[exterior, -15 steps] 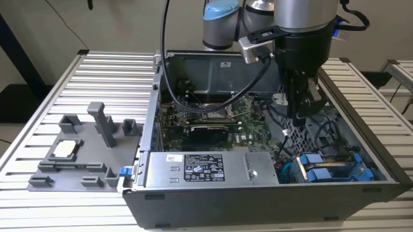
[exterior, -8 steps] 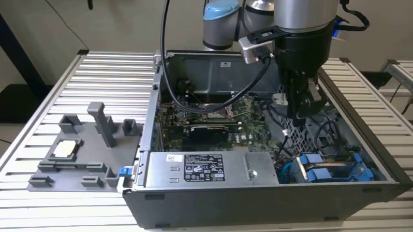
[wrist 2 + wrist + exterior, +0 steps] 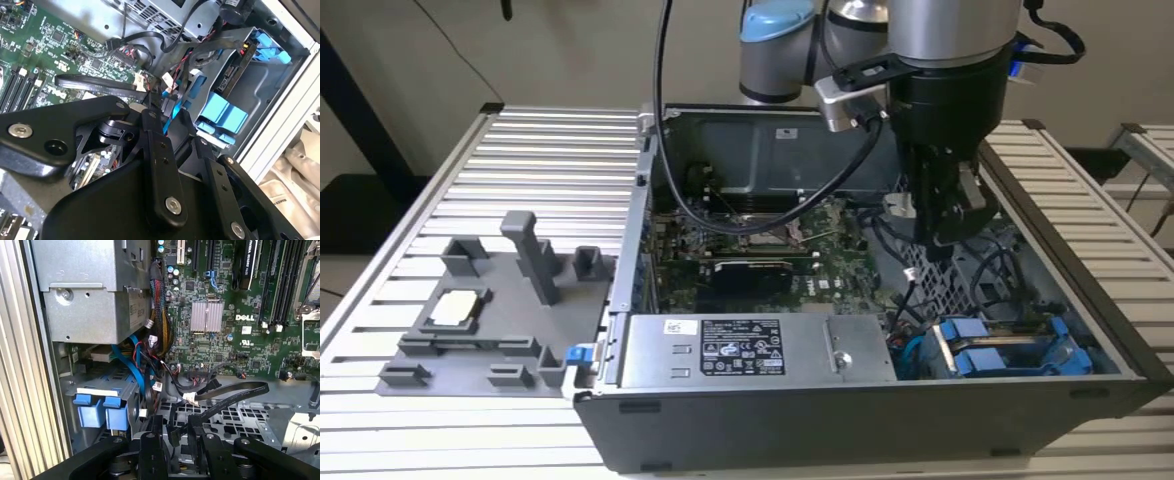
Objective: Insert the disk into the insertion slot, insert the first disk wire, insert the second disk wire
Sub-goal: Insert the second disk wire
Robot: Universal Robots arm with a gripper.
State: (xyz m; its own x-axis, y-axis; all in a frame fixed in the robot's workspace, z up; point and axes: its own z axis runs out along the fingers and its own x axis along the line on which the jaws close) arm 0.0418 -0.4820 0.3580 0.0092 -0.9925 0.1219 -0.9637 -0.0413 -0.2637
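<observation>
**Open computer case (image 3: 854, 420), on a slatted metal table (image 3: 520, 150).** I am reaching down into its side at the exterior view's right.

- Green motherboard (image 3: 220, 340): lying on the case floor and carrying a finned silver heatsink (image 3: 206, 317), long black memory slots and small white printed stickers.
- Grey power-supply box (image 3: 747, 350): sitting along the front edge of the case, with a black-and-white printed label on top and a smaller white sticker beside it.
- The insertion slot (image 3: 265, 95): a dark grey bay in the front corner at the exterior view's right, just beside the power-supply box.
- The disk (image 3: 231, 75): sitting inside that slot in its bright blue carrier, with two blue tabs (image 3: 95, 412) facing outward.
- Perforated grey metal cage (image 3: 235, 415): lying under my wrist, with a flat black ribbon cable (image 3: 235, 392) looping over it.
- Loose wiring: a bundle of red, black and blue wires (image 3: 145, 355) is hanging between the power-supply box and the slot.
- My gripper (image 3: 167, 127): hanging over the cage and close to the slot, with a black cable (image 3: 167, 112) running through the gap at its tip. It is not clamping that cable.

**Grey moulded fixture tray (image 3: 494, 300), on the table outside the case at the exterior view's left.** It is holding upright posts and one small pale block (image 3: 458, 306).
</observation>
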